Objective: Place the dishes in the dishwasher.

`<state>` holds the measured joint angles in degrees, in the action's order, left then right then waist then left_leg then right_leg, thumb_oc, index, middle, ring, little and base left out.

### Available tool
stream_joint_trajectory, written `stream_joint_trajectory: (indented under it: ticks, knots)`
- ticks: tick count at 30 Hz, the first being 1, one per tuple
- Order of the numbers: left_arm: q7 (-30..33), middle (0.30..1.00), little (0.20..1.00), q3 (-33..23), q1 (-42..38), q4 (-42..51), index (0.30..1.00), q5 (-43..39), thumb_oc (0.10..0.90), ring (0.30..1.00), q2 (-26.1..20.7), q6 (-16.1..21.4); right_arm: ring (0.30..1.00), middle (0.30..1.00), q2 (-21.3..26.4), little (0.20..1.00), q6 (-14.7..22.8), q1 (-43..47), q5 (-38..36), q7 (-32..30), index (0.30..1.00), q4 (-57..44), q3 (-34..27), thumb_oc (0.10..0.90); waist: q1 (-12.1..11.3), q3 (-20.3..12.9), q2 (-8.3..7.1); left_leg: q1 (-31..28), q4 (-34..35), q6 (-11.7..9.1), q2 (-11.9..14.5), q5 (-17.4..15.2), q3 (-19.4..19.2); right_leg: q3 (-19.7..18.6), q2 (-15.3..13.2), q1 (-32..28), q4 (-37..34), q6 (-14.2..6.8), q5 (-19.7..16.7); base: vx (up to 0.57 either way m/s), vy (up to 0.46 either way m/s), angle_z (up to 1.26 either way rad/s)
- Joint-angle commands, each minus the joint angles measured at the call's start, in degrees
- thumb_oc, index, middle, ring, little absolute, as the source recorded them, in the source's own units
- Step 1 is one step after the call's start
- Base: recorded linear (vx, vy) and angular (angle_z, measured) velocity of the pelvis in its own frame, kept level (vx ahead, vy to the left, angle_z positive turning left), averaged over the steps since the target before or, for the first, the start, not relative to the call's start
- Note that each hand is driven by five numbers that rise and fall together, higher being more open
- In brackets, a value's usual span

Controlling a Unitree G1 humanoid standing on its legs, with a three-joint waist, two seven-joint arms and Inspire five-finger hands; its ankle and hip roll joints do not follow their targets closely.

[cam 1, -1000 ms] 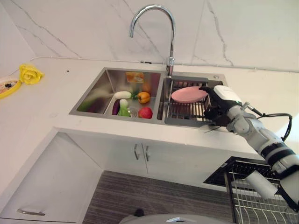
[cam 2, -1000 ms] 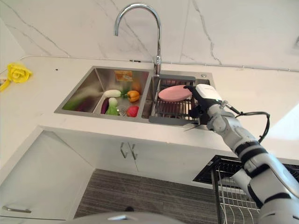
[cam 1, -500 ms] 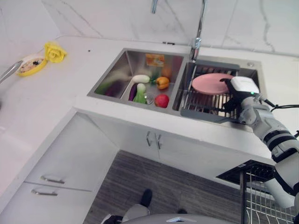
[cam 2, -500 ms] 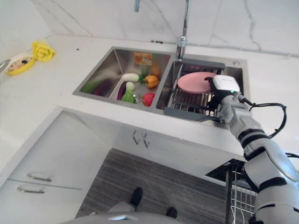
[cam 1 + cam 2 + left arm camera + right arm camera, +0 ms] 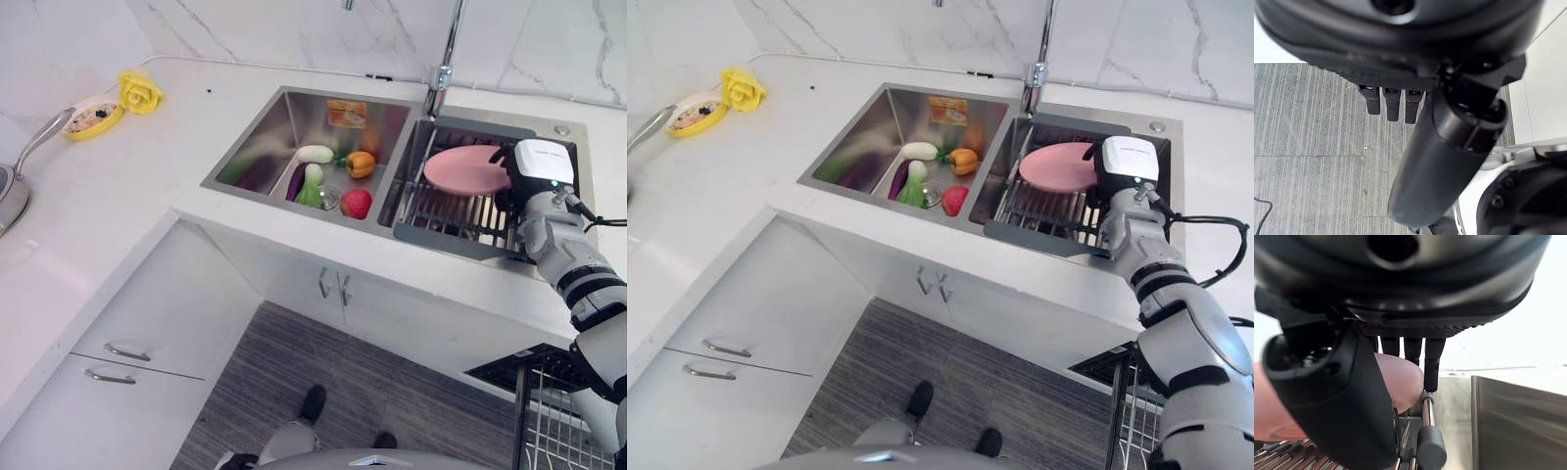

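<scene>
White marble-patterned wall (image 5: 294, 34) with grey veining runs behind a white countertop (image 5: 118, 196) that turns a corner. A stainless double-basin sink (image 5: 284, 137) is set into the countertop, with a chrome tap (image 5: 443, 59) at its rear edge. White cabinet doors (image 5: 323, 294) and drawers (image 5: 147, 333) carry slim metal handles. The floor (image 5: 294, 392) is grey wood-grain plank

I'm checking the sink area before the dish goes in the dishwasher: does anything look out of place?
Yes: the left sink basin holds loose vegetables and fruit, not dishes. The pink plate lies on the drying rack in the right basin, with the right hand at its edge. Nothing looks spilled or broken.
</scene>
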<state>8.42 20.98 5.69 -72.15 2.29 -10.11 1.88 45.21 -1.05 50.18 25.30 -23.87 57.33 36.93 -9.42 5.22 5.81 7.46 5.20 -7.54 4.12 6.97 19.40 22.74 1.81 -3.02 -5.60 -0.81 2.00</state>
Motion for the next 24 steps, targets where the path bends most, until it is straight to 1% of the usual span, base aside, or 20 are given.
stream_joint_trajectory:
  ticks: [1,3,4,7,8,10,14,15,16,20,21,22,23,24]
  knots:
    - [1.7,0.9,0.9,0.6,-3.9,-3.9,0.9,-0.6,0.8,0.9,-1.4,-0.4,0.3,0.3,-3.3,0.3,2.0,3.2,1.8,-1.8,0.3,-5.4,-1.2,0.4,-3.0,-0.8,-7.2,-8.8,-0.2,3.4,-2.8,-10.5,-3.8,-6.0,-7.0,1.4,0.6,-6.4,0.1,0.02,0.004,-0.06]
    - [1.8,0.9,0.9,0.5,-4.0,-4.2,0.9,-0.4,0.8,0.9,-1.4,-0.6,0.3,0.3,-3.3,0.3,1.9,2.6,1.9,-1.9,0.3,-6.5,-1.7,0.4,-2.9,-0.9,-7.34,-9.1,-0.2,3.5,-2.8,-10.7,-4.0,-6.1,-7.0,1.3,0.6,-6.4,0.1,0.03,0.012,-0.11]
    - [2.1,0.9,0.9,-0.3,-4.4,-4.7,0.9,0.2,0.8,0.9,-1.4,-1.0,0.3,0.3,-2.7,0.3,2.0,1.2,2.2,-2.7,0.3,-11.1,-3.3,0.4,-2.3,-1.3,-7.67,-9.9,-0.2,3.7,-2.6,-11.2,-4.7,-6.9,-7.0,0.9,0.6,-6.5,0.1,0.03,0.015,-0.11]
    - [2.3,0.9,0.9,-0.5,-4.4,-4.8,0.9,0.5,0.8,0.9,-1.4,-1.1,0.3,0.3,-2.6,0.3,2.1,0.6,2.2,-3.0,0.3,-12.6,-3.9,0.4,-2.1,-1.4,-7.69,-10.2,-0.2,3.8,-2.5,-11.4,-4.9,-7.2,-7.0,0.8,0.6,-6.6,0.1,0.01,0.018,-0.18]
    - [2.4,0.9,0.9,-0.8,-4.6,-5.0,0.9,0.6,0.8,0.9,-1.5,-1.3,0.3,0.3,-2.4,0.3,2.2,0.4,2.2,-3.4,0.3,-14.1,-4.4,0.4,-1.8,-1.5,-7.71,-10.4,-0.2,3.9,-2.4,-11.5,-5.2,-7.4,-7.0,0.8,0.6,-6.6,0.0,0.0,0.028,-0.11]
    - [2.3,0.9,0.9,-2.9,-4.1,-5.6,0.9,1.6,0.8,0.9,-2.4,-1.6,0.3,0.3,-0.7,0.3,2.7,-2.0,2.8,-5.1,0.3,-22.2,-7.9,0.4,-1.0,-2.0,-7.7,-11.5,-0.2,4.2,-2.3,-12.2,-6.5,-8.5,-7.1,0.4,0.6,-6.8,-0.3,-0.01,0.054,-0.18]
    - [2.8,0.9,0.9,-4.4,-3.7,-5.5,0.9,2.0,0.8,0.9,-2.4,-2.0,0.3,0.3,1.3,0.3,3.4,-5.9,4.7,-7.7,0.3,-31.0,-12.7,0.4,-0.2,-2.5,-7.48,-12.7,-0.4,4.7,-2.3,-12.9,-8.0,-10.0,-7.1,0.2,0.6,-7.0,-0.7,-0.02,0.052,-0.21]
    - [2.8,0.9,0.9,-4.4,-3.7,-5.5,0.9,2.0,0.8,0.9,-2.4,-2.0,0.3,0.3,1.3,0.3,3.4,-5.9,4.7,-7.7,0.3,-31.0,-12.7,0.4,-0.2,-2.5,-7.48,-12.7,-0.4,4.7,-2.3,-12.9,-8.0,-10.0,-7.1,0.2,0.6,-7.0,-0.7,-0.05,0.073,-0.17]
    - [2.8,0.9,0.9,-5.3,-3.6,-5.2,0.9,1.5,0.8,0.9,-2.0,-2.1,0.3,0.3,2.6,0.3,4.1,-8.0,5.2,-9.0,0.3,-35.9,-15.8,0.4,0.6,-2.7,-7.31,-13.0,-0.6,5.0,-2.2,-13.3,-8.7,-10.8,-7.1,0.4,0.7,-7.1,-0.9,-0.05,0.083,-0.11]
    - [2.4,0.9,0.9,-7.2,-3.5,-4.9,0.9,0.5,0.8,0.9,-1.0,-2.5,0.3,0.3,7.1,0.3,4.7,-13.7,7.3,-11.1,0.3,-45.5,-23.0,0.4,2.5,-2.7,-7.14,-13.4,-2.3,5.8,-2.6,-14.5,-11.2,-13.0,-7.4,1.4,1.4,-7.5,-1.9,-0.07,0.116,-0.29]
    - [2.2,0.9,0.9,-7.4,-3.5,-5.0,0.9,0.6,0.8,0.9,-0.8,-2.5,0.3,0.3,8.3,0.3,4.8,-15.0,8.0,-11.1,0.3,-47.6,-24.4,0.4,2.9,-2.7,-7.18,-13.4,-2.8,6.0,-2.7,-14.9,-11.9,-13.6,-7.6,1.7,1.6,-7.6,-2.2,-0.05,0.082,-0.45]
    - [2.2,0.9,0.9,-7.3,-3.5,-5.0,0.9,0.6,0.8,0.9,-0.8,-2.5,0.3,0.3,8.3,0.3,4.7,-15.3,8.1,-11.0,0.3,-47.9,-24.7,0.4,2.7,-2.7,-7.19,-13.4,-2.9,6.0,-2.7,-14.9,-12.1,-13.7,-7.6,1.7,1.6,-7.6,-2.2,-0.06,0.145,-0.62]
    - [1.6,0.9,0.9,-7.8,-3.3,-5.0,0.9,1.3,0.8,0.9,-0.6,-2.6,0.3,0.3,13.1,0.3,4.7,-17.5,11.9,-10.7,0.3,-51.4,-26.2,0.4,4.2,-2.9,-7.29,-13.8,-3.3,6.4,-2.8,-15.5,-13.8,-14.9,-7.9,2.5,2.1,-8.1,-3.0,-0.06,0.158,-0.55]
    - [1.3,0.9,0.9,-7.9,-3.3,-5.0,0.9,1.5,0.8,0.9,-0.4,-2.5,0.3,0.3,15.4,0.3,4.7,-18.4,14.0,-10.6,0.3,-53.0,-26.7,0.4,4.8,-2.8,-7.28,-13.9,-3.5,6.7,-2.9,-15.7,-14.8,-15.7,-8.0,3.2,2.4,-8.4,-3.4,-0.1,0.211,-0.52]
